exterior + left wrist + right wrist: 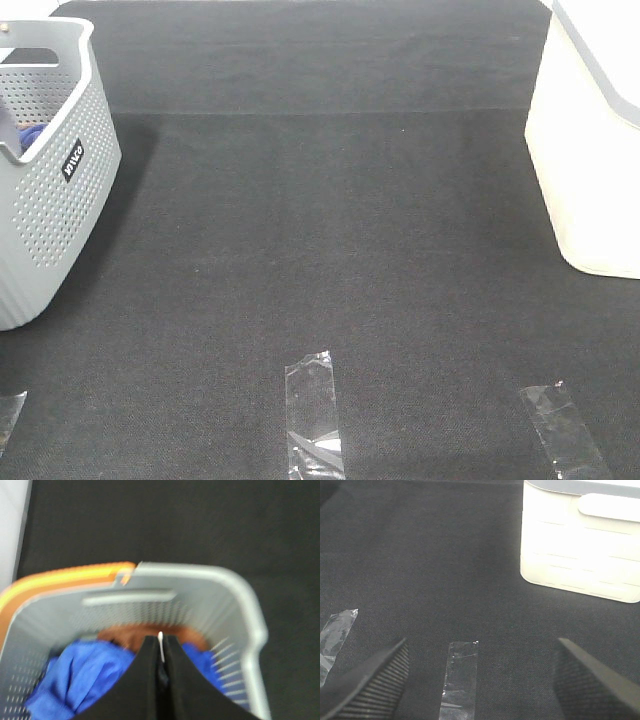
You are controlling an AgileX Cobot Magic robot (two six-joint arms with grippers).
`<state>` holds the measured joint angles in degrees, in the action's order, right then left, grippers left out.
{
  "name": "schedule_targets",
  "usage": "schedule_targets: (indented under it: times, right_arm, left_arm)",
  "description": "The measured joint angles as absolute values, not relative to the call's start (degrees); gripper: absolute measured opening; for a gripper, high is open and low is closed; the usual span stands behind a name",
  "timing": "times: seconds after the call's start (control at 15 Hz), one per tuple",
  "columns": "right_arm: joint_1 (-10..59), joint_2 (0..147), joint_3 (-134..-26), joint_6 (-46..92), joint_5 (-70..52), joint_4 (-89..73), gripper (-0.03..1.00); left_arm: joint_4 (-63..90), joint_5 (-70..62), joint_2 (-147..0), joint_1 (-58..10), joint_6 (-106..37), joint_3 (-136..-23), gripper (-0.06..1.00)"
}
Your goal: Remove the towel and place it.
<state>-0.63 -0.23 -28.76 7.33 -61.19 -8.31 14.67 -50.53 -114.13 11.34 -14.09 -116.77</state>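
Note:
The slate-grey towel does not show in any view. My left gripper [160, 639] is shut, its black fingers pressed together, and hangs over the open top of the grey perforated basket [240, 600]. That basket stands at the left edge of the exterior high view [60, 190]. Inside it lie a bright blue cloth [80, 675] and something brown [145, 632] under the fingertips. My right gripper [480, 650] is open and empty above the black mat [445, 570]. Neither gripper shows in the exterior high view.
A white basket [590, 170] stands at the right edge, also in the right wrist view [580, 545]. Clear tape strips [312, 410] [565, 430] lie on the mat near the front edge. An orange rim [60, 577] shows behind the grey basket.

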Motion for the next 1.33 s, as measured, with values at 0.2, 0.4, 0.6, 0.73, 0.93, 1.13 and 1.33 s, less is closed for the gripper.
schedule_targets:
  times: [0.2, 0.4, 0.6, 0.73, 0.93, 1.13, 1.33]
  right_arm:
    - [-0.6, -0.2, -28.8, 7.3, -61.2, -8.3, 0.74]
    - [-0.6, -0.2, -28.8, 7.3, -61.2, -8.3, 0.74]
    - [-0.6, 0.3, -28.8, 7.3, -61.0, -10.1, 0.74]
    - [-0.6, 5.6, -28.8, 7.6, -60.0, -14.2, 0.74]
    - [-0.6, 14.5, -28.8, 11.1, -59.7, -17.5, 0.74]
    - [-0.6, 20.7, -29.2, 19.4, -51.8, -26.5, 0.74]
    - [-0.6, 27.9, -29.2, 38.0, -42.8, -38.9, 0.74]
  left_arm:
    - [25.4, -50.5, -105.8, 11.3, -19.3, -116.8, 0.01]
    - [40.2, -50.5, -100.6, 11.0, -26.5, -116.8, 0.01]
    - [50.3, -51.3, -97.5, 6.0, -34.9, -116.8, 0.01]
    - [51.5, -54.3, -97.3, -2.9, -37.0, -116.8, 0.01]
    - [51.9, -56.6, -97.3, -12.3, -37.2, -116.8, 0.01]
    - [52.0, -61.4, -97.3, -19.4, -37.2, -116.8, 0.01]
    - [52.0, -67.3, -97.3, -23.7, -37.2, -116.8, 0.01]
